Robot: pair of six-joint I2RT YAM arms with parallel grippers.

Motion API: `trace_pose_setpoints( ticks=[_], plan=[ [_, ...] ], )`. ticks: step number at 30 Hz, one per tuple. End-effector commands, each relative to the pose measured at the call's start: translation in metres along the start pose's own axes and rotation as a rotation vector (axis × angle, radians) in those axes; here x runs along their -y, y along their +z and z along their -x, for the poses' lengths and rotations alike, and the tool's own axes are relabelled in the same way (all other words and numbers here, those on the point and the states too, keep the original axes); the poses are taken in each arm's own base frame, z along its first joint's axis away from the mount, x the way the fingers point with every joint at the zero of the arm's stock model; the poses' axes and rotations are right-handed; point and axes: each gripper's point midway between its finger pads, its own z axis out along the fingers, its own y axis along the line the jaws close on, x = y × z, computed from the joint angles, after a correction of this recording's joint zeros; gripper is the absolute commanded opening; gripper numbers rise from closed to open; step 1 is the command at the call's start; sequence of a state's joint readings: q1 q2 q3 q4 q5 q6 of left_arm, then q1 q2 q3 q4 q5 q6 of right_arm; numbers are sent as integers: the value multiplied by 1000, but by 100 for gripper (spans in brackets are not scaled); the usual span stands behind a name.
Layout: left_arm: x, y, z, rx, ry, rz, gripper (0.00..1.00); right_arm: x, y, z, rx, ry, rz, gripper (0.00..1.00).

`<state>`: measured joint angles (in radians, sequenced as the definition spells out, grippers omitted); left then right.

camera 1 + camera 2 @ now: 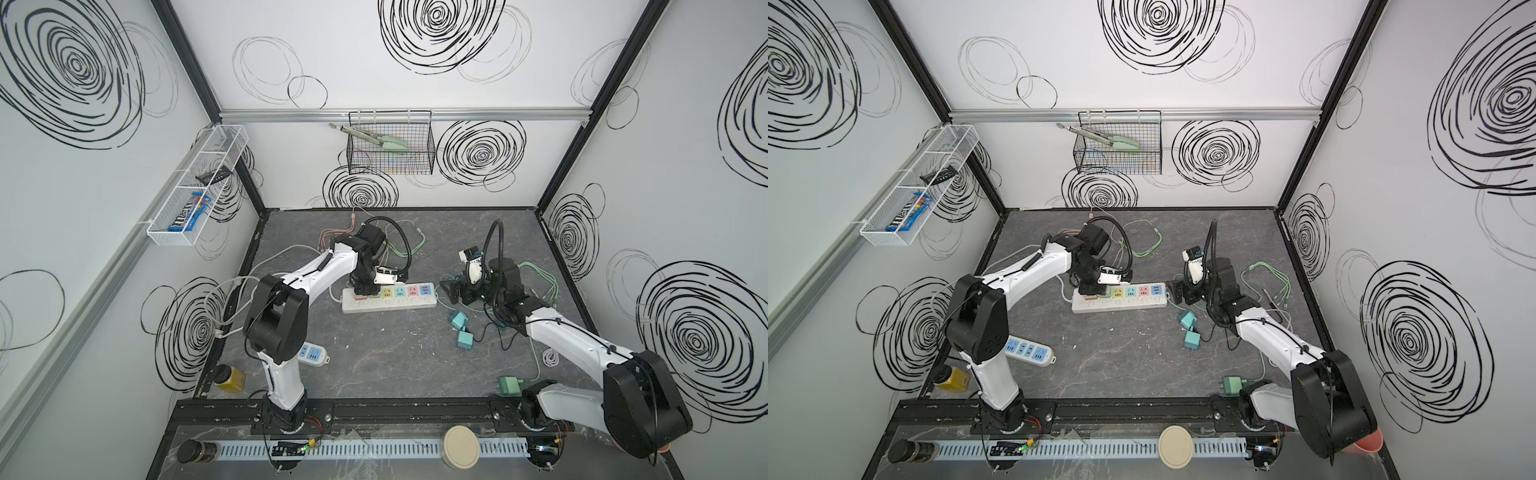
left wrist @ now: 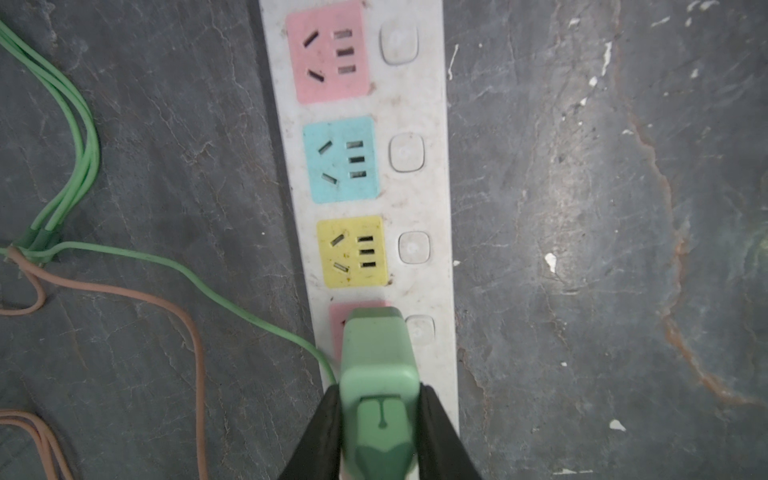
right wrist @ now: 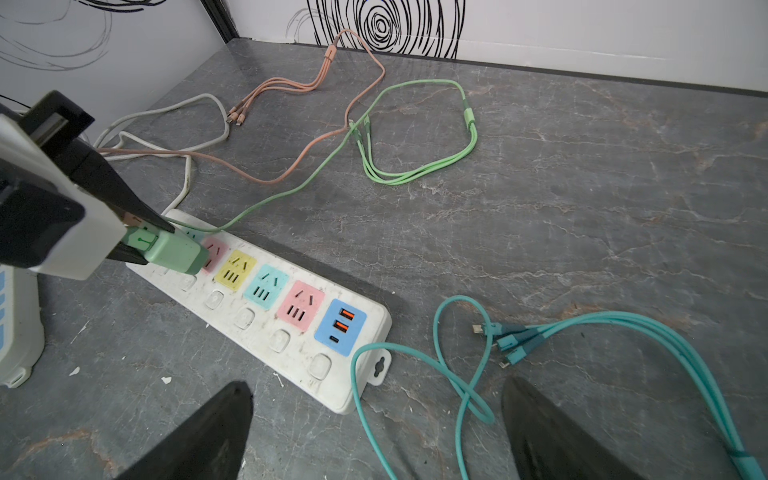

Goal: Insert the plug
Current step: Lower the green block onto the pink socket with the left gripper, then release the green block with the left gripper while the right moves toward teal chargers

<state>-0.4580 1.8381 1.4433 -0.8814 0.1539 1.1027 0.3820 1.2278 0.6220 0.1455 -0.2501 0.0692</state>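
left claw (image 2: 380, 399) clamps plug (image 2: 376, 353) by its sides, leaving prongs free, on strip's (image 2: 432, 208) pink socket (image 2: 336, 328), likely part-seated; right claw (image 3: 376, 384) released, idle by USB end (image 3: 340, 328).

A robotics lab cell — scribble-patterned walls (image 1: 353, 62), aluminium framing (image 1: 403, 114).

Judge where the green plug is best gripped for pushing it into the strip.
By its two flat side faces near the rear end, coming from behind, opposite the socket-facing end. The green plug is a boxy block with parallel sides. The left gripper holds it just so, leaving the front end free at the strip's pink socket.
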Motion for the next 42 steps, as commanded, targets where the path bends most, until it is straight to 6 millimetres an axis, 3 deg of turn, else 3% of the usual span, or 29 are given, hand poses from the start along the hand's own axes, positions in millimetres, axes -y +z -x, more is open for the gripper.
trace_pose_setpoints(
  ticks=[1,6,17,19,20,24,26,27,28,32,37,42],
  plan=[
    [11,11,-11,-22,-10,-61,0,-2,-1,10,19,-16,5,97],
    [5,25,-24,-64,-32,-76,0,1,-3,10,20,-21,-8,97],
    [6,82,-52,-134,-73,-171,0,3,0,6,3,-20,-16,97],
    [6,82,-53,-160,-52,-154,0,3,-1,6,0,-18,-18,97],
    [4,78,-49,-155,-45,-136,0,3,-1,7,1,-19,-20,97],
    [-16,42,-29,-120,-6,-29,29,5,-5,10,16,-27,-35,97],
    [-30,23,-21,-115,-4,39,55,5,-8,13,28,-32,-41,97],
    [-36,14,-17,-107,3,69,85,5,-10,14,32,-32,-44,97],
    [-40,6,-13,-95,11,93,97,5,-11,15,39,-32,-45,97],
    [-53,-22,-1,-29,30,171,96,3,-17,16,58,-29,-42,97],
    [-41,-49,25,138,46,153,96,4,-22,10,76,-9,-51,97],
    [-41,-88,51,297,17,257,96,26,-30,3,94,142,-165,97]
  ],
)
